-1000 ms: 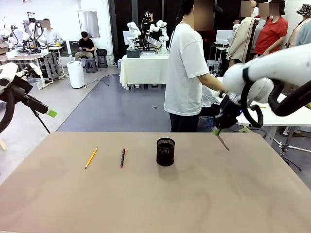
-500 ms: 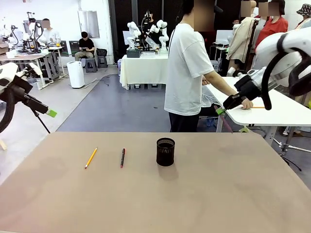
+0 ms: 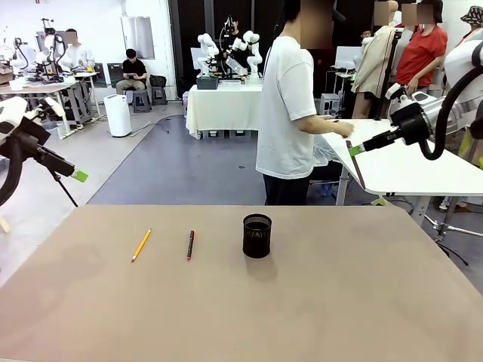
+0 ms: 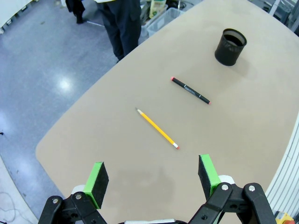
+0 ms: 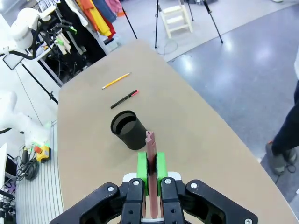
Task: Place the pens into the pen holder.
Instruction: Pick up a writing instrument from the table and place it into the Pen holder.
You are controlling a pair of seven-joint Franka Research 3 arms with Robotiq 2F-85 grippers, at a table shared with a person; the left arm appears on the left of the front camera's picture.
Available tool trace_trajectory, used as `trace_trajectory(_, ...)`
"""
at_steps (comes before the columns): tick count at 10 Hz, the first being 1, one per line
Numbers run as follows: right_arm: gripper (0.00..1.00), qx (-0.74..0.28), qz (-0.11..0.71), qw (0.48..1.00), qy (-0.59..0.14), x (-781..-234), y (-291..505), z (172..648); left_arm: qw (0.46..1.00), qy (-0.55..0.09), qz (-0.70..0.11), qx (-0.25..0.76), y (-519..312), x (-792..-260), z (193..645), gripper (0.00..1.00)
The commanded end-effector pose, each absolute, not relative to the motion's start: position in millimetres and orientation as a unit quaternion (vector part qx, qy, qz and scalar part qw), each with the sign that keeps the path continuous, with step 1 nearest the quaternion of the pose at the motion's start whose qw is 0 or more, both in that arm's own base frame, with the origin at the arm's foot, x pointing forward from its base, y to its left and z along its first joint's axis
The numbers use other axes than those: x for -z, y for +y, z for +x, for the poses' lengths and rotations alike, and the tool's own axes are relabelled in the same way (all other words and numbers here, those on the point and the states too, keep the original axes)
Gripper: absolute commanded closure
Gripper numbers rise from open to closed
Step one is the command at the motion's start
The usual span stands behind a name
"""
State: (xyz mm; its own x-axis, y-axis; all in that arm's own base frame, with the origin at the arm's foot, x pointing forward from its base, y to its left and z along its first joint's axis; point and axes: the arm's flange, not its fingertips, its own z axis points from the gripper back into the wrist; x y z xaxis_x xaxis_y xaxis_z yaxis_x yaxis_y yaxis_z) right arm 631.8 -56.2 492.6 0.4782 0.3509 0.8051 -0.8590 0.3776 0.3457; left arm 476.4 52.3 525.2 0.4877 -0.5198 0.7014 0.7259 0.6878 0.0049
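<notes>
– Where are the pens?
– The yellow pencil (image 3: pixel 141 245) and black pen (image 3: pixel 190 245) with red ends lie flat, left of the standing black mesh cup (image 3: pixel 256 236)
– And the brown pen (image 5: pixel 150 142)?
– Pinched in the right gripper (image 5: pixel 152 164), up high

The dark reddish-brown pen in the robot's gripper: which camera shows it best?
The right wrist view: the thin dark reddish-brown pen stands large and centred, clamped upright in the right gripper. The front view shows it as a small dark sliver hanging below that gripper, high on the right.
</notes>
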Motion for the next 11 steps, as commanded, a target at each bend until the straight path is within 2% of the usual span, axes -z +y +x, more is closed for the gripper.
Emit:
trace_trajectory(1,1.00,-0.394,0.398,0.764,-0.320,-494.0,-49.3,633.7,0.848,-0.350,-0.146,0.369,53.1,-525.4,476.2,0.00)
trace_trajectory(4,1.00,-0.396,0.394,0.765,-0.321,-491.6,-53.3,632.3,0.848,-0.350,-0.146,0.369,53.1,-525.4,476.2,0.00)
trace_trajectory(7,1.00,-0.433,0.392,0.648,-0.489,-503.3,2.6,647.2,0.848,-0.350,-0.146,0.369,53.1,-525.4,476.2,0.00)
trace_trajectory(10,1.00,-0.489,0.392,0.580,-0.520,-504.7,36.0,673.4,0.848,-0.350,-0.146,0.369,53.1,-525.4,476.2,0.00)
trace_trajectory(11,1.00,-0.482,0.349,0.560,-0.577,-499.6,57.3,679.2,0.848,-0.350,-0.146,0.369,53.1,-525.4,476.2,0.00)
